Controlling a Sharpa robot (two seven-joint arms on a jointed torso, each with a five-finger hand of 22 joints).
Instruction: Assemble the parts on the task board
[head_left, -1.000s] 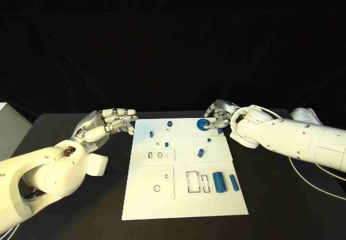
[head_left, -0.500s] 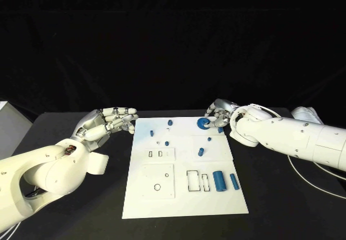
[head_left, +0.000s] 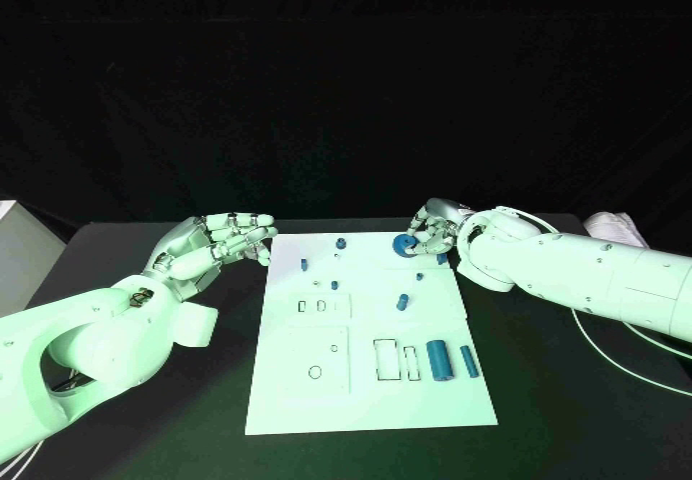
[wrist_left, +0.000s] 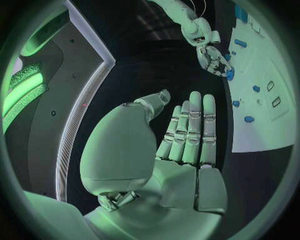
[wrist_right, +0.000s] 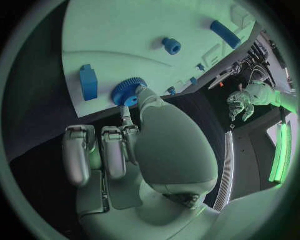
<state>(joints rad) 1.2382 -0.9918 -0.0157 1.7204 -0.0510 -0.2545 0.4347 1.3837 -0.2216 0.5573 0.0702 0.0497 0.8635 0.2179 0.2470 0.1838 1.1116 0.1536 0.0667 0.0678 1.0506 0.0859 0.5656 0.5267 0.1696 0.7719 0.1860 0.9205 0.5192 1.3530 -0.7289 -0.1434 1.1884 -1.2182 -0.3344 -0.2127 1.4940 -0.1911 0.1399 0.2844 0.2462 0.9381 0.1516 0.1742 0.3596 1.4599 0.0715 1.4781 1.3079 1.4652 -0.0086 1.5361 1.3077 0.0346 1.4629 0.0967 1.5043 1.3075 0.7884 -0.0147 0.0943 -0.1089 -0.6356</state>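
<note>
- Task board (head_left: 368, 400) is lying in the centre of the head view, a white plate on the black table (head_left: 577, 420), running from mid-frame down toward the lower middle
- Right hand (head_left: 433, 232) is sitting at the board's upper right corner; its fingers are curling around a blue gear (head_left: 407, 246), and the right wrist view shows a fingertip touching that gear (wrist_right: 128, 92) at the plate's edge
- Whether the gear is actually being pinched or only touched: cannot tell
- Left hand (head_left: 224, 243) is hovering just off the board's upper left edge, holding nothing; the left wrist view shows its fingers (wrist_left: 187, 130) lying straight and side by side, thumb set apart
- Two blue cylinders (head_left: 450, 362) are lying side by side at the board's lower right, beside a rectangular outline (head_left: 388, 361)
- Small blue pegs (head_left: 336, 264) are standing scattered over the board's upper half
- A blue block (wrist_right: 88, 82) is lying near the gear in the right wrist view
</note>
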